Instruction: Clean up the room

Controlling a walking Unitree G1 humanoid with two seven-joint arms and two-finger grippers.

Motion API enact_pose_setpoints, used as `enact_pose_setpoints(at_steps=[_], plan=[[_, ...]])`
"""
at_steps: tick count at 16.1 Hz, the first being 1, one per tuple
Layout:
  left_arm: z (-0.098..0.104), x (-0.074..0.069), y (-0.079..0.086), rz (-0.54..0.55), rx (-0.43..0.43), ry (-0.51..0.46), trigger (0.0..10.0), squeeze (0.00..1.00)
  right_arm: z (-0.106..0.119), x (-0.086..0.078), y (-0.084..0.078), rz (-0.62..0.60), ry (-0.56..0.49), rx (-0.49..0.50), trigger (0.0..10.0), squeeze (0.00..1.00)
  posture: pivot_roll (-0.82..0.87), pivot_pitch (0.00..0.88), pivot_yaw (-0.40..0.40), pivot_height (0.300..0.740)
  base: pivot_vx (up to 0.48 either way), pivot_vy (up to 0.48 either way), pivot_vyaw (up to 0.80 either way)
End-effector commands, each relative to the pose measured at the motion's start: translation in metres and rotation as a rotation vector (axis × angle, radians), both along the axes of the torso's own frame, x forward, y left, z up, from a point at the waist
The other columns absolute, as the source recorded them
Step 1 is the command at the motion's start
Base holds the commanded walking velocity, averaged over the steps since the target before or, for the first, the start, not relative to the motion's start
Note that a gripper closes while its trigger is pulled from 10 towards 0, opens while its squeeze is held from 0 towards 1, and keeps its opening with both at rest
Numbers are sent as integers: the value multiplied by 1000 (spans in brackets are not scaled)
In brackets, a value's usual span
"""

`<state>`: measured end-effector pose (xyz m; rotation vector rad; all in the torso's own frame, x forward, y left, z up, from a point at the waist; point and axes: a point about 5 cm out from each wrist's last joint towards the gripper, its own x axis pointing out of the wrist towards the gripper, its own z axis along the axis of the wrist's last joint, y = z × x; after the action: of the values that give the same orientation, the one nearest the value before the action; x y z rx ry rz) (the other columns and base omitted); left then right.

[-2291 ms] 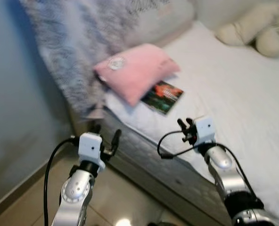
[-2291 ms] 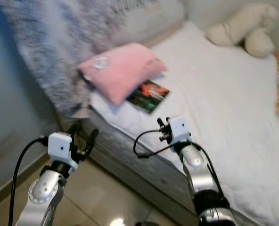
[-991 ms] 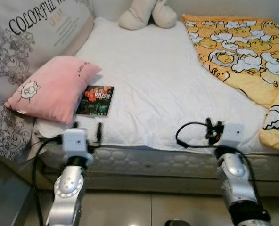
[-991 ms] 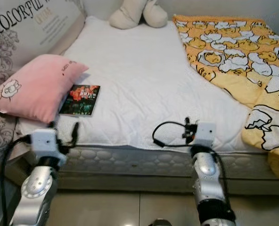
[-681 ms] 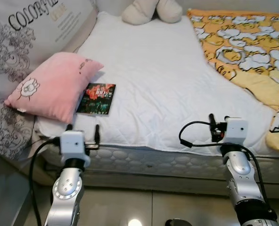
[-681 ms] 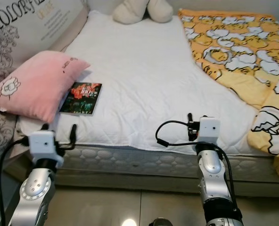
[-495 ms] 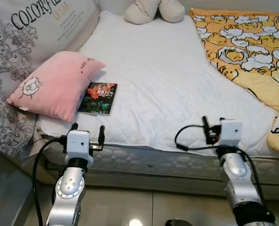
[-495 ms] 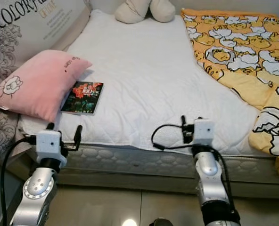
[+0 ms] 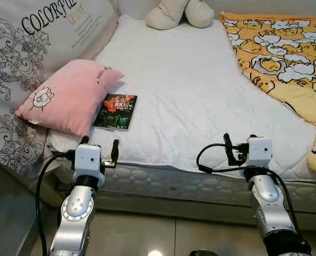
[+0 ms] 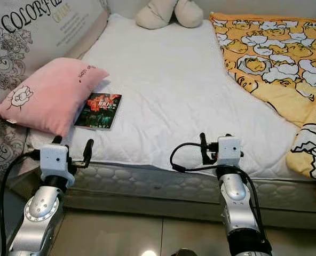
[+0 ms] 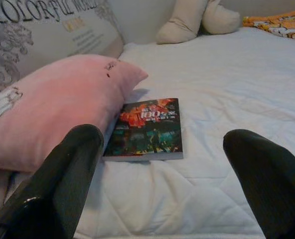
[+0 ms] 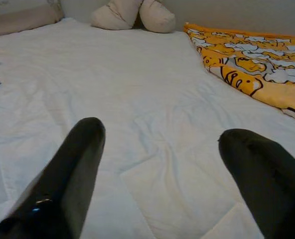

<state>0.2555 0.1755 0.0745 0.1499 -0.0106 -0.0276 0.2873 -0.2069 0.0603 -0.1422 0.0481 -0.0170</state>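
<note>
Jaws of left gripper [image 11: 162,169] and right gripper [image 12: 160,169] gape wide, empty, above the bed [image 9: 179,96].

A bed [image 9: 184,101] with a white quilted cover runs away toward a pale wall [image 11: 137,20]. Its patterned mattress edge [image 9: 168,184] faces a glossy, light tiled floor [image 9: 147,234] that catches a bright spot of light. A large printed cushion [image 9: 35,48] stands along the bed's left side.
</note>
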Motion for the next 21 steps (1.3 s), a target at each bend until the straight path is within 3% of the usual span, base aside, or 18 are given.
enact_pose_setpoints(at_steps=[1, 2, 3, 9, 15, 17, 18, 21], plan=[[-2, 1, -3, -29, -4, 13, 10000, 1000, -1, -3, 2, 26, 3, -40, 10000, 1000, -114, 0, 75, 740, 0, 0, 0], [-2, 1, -6, -61, 8, 15, 10000, 0, -1, -2, 5, 40, 1, -41, 10000, 467, -114, 0, 75, 740, 0, -465, 0], [-2, 2, -10, -84, 13, 12, 10000, 0, 0, -2, 8, 57, -4, -45, 10000, 0, -114, 0, 75, 740, 0, -465, 0], [-2, 4, -13, -105, -38, 10, 10000, 0, 2, -2, 5, 26, 1, -26, 10000, 0, -142, 0, 100, 740, 0, -454, -266], [-2, 7, -13, -93, -60, 13, 10000, 0, 4, -5, 1, 20, -5, -46, 10000, 0, -156, 0, 102, 740, 0, 0, -523], [-2, 8, -12, -97, -68, 12, 10000, 0, 6, -5, -1, -11, -14, 34, 10000, 0, -160, 0, 105, 740, 0, 0, -481], [-2, 9, -11, -93, -73, 16, 10000, 0, 6, -6, -2, -27, -20, 65, 10000, 0, -160, 0, 105, 731, 0, 0, 0], [-3, 10, -14, -106, -93, 24, 10000, 0, 4, -9, -5, -42, -9, 35, 10000, 0, -172, 0, 113, 699, 0, 0, -133]])
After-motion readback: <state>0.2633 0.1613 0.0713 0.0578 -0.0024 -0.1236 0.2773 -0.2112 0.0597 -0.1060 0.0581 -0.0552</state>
